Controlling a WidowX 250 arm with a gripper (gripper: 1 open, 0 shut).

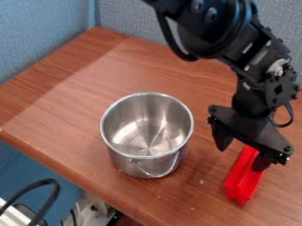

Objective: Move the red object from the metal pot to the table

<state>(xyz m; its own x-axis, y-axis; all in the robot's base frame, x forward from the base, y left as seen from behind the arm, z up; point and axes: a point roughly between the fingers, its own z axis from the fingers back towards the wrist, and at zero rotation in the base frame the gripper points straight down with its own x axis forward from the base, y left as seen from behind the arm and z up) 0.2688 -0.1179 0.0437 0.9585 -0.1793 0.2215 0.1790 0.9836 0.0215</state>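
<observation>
The red object (pixel 245 178) lies on the table (pixel 71 84), to the right of the metal pot (pixel 144 164). The pot stands upright with nothing inside it. My gripper (pixel 250 146) points down just above the far end of the red object. Its black fingers (pixel 221 135) stand apart on either side of the block and are open. The block's far end is partly hidden behind the gripper.
The table's front edge runs just below and to the left of the pot, with a drop beyond it. Black cables (pixel 35 207) hang below the table at the bottom left. A blue wall (pixel 118 13) stands behind the table.
</observation>
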